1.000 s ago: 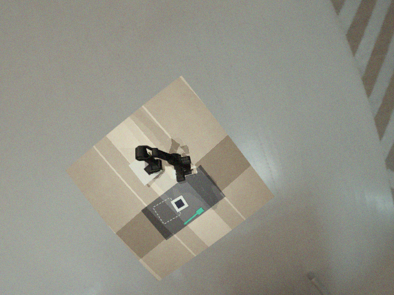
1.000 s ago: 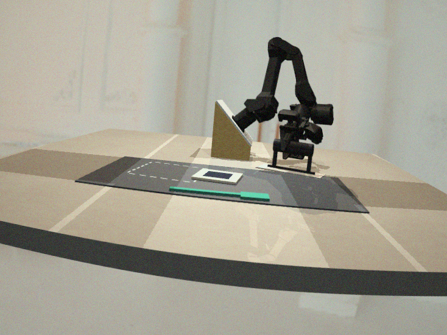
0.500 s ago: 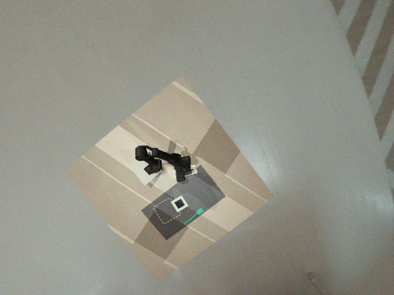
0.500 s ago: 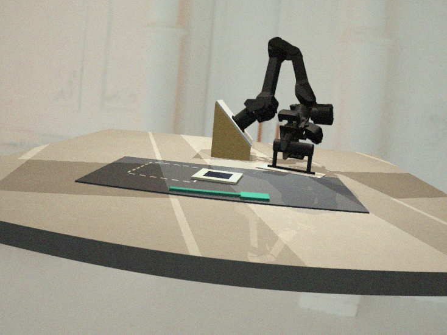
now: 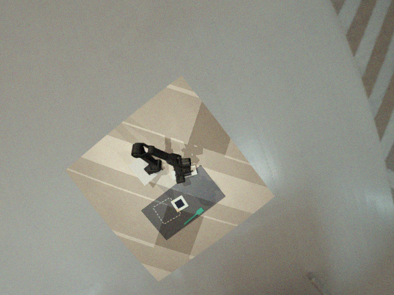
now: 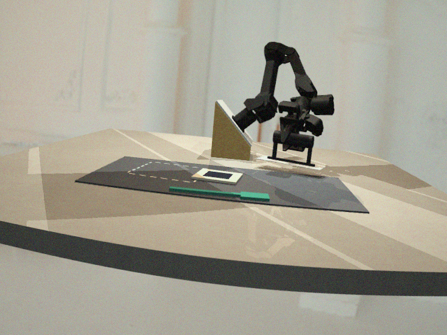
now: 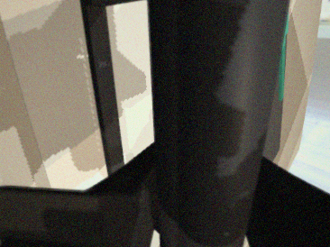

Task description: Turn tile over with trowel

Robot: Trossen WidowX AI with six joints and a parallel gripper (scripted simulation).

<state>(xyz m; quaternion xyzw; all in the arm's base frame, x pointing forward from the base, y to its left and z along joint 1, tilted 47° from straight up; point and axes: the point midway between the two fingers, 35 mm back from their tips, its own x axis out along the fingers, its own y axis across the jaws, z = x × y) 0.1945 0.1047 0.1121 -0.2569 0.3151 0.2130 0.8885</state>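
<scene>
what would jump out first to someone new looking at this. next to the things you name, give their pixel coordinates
Probably the black arm [image 5: 162,154] [image 6: 270,77], bent high over the table, its gripper [image 5: 184,173] [image 6: 290,139] [image 7: 196,145] shut on a black cylindrical handle [image 5: 179,178] [image 6: 306,140] [image 7: 203,95]. Next, the bright green paddle-shaped tool [image 5: 191,218] [image 6: 254,196] [image 7: 283,63] along the dark mat's [image 5: 210,193] [image 6: 328,197] [image 7: 272,137] edge, and the white tile [image 5: 179,203] [image 6: 217,175] with its dark square facing up, at the dashed outline's [image 5: 158,216] [image 6: 160,178] side.
</scene>
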